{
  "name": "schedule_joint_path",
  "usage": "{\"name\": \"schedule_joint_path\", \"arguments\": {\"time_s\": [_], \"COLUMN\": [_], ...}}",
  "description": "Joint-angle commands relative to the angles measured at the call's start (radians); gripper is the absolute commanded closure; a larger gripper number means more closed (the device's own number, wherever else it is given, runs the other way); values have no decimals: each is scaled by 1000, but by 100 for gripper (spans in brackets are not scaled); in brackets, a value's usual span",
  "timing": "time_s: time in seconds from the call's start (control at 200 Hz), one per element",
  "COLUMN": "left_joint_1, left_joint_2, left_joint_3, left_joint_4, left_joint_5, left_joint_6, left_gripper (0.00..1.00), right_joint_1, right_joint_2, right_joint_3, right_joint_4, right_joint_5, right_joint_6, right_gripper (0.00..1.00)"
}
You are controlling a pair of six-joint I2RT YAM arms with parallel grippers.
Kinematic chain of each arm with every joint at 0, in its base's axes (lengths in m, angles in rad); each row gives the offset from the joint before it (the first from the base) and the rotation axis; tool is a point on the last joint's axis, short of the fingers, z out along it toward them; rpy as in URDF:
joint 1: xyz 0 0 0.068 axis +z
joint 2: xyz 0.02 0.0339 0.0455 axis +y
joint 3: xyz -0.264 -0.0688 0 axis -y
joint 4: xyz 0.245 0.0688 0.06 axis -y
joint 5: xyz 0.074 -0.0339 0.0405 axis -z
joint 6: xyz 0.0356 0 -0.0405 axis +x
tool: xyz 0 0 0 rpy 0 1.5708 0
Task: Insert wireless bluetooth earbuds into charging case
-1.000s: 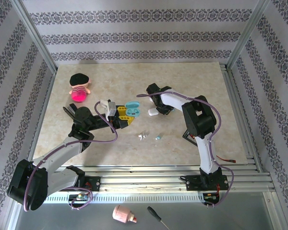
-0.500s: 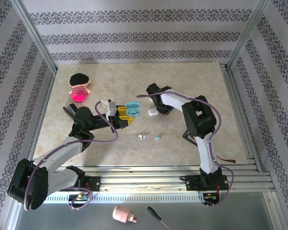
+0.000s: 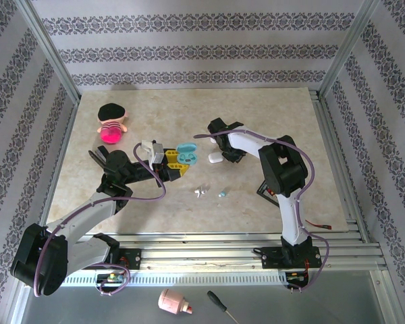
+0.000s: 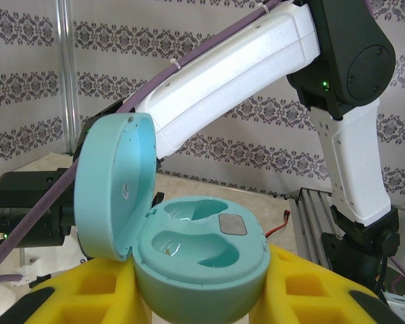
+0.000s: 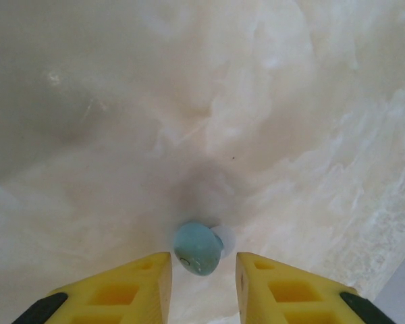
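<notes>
My left gripper (image 3: 176, 165) (image 4: 201, 300) is shut on the base of the teal charging case (image 3: 187, 156) (image 4: 201, 253). The case's lid stands open to the back, and both wells inside are empty. Over the table just right of the case, my right gripper (image 3: 225, 155) (image 5: 203, 270) points down. Its yellow fingers (image 5: 138, 287) stand apart on either side of a teal earbud (image 5: 198, 248) with a pale tip that lies on the marble. The bud is close to the left finger, with a gap to the right one. A white earbud (image 3: 201, 192) and another teal earbud (image 3: 222, 194) lie nearer the front.
A pink doll with a black hat (image 3: 111, 125) lies at the back left of the table (image 3: 283, 115). Metal rails (image 3: 337, 162) border the right and front edges. A screwdriver (image 3: 221, 307) and a pink object (image 3: 174, 302) lie below the front rail.
The right arm's elbow has shifted slightly to the right. The left arm and the case have not moved.
</notes>
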Motion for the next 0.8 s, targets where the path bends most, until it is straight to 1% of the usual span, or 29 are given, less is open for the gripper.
{"name": "schedule_joint_path", "arguments": {"time_s": [0.0, 0.285, 0.405, 0.51, 0.59, 0.71, 0.799], "left_joint_1": [14, 14, 13, 14, 14, 14, 13], "left_joint_2": [-6, -6, -5, -7, -7, -8, -6], "left_joint_3": [2, 5, 4, 2, 2, 2, 2], "left_joint_4": [29, 23, 24, 29, 29, 27, 27], "left_joint_5": [7, 7, 7, 7, 6, 3, -3], "left_joint_6": [9, 12, 11, 10, 12, 17, 21], "left_gripper": [78, 78, 78, 78, 78, 78, 78], "right_joint_1": [-9, -23, -28, -29, -29, -31, -33], "right_joint_2": [19, 49, 54, 52, 33, -23, -94], "right_joint_3": [6, 10, 18, 25, 21, -9, -51], "right_joint_4": [1, 13, 12, 6, 11, 28, 46], "right_joint_5": [12, 10, 10, 11, 9, -51, -136], "right_joint_6": [-11, -12, -13, -13, -9, 13, 50], "right_gripper": [70, 73, 76, 81, 82, 82, 82]}}
